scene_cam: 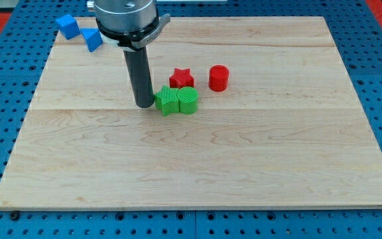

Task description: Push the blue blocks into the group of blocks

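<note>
- There are two blue blocks. One blue block [65, 25] sits at the far top left corner of the wooden board [197, 172], right at its top edge. It looks like a chunky cube shape.
- The other blue block [93, 39] is just beside it, toward 4 o'clock. It looks like a wedge or triangle.
- The two blue ones are near each other, maybe touching; I cannot tell.
- There are two green blocks. The left green block [167, 101] and the right green block [188, 99] touch side by side, near the middle of the board.
- There are two red blocks. The red star [181, 78] sits just at 12 o'clock from the green pair. The red cylinder [218, 78] stands apart at 3 o'clock from the star.
- These four make the group. It lies well apart from the blue blocks, toward 4 o'clock from them.
- My tip [144, 105] is down on the board, just at 9 o'clock from the left green block, almost touching it.
- There is no claw here, only a dark rod, so it holds nothing.
- The board between the blue blocks and the group is bare wood.
- The whole bottom half of the board is open, and so is the right side.
- A blue table with holes [5, 133] goes all around the board.
</note>
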Controlling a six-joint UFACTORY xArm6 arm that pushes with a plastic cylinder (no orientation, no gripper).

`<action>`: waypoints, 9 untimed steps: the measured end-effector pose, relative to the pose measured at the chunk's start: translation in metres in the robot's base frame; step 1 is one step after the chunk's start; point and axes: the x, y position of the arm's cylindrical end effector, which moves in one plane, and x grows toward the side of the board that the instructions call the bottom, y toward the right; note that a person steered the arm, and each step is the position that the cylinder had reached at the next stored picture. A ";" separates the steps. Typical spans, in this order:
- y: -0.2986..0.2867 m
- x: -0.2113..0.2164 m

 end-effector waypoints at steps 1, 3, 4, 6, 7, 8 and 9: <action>-0.100 -0.042; -0.210 -0.079; -0.209 -0.079; -0.209 -0.081; -0.209 -0.081; -0.199 -0.150; -0.208 -0.176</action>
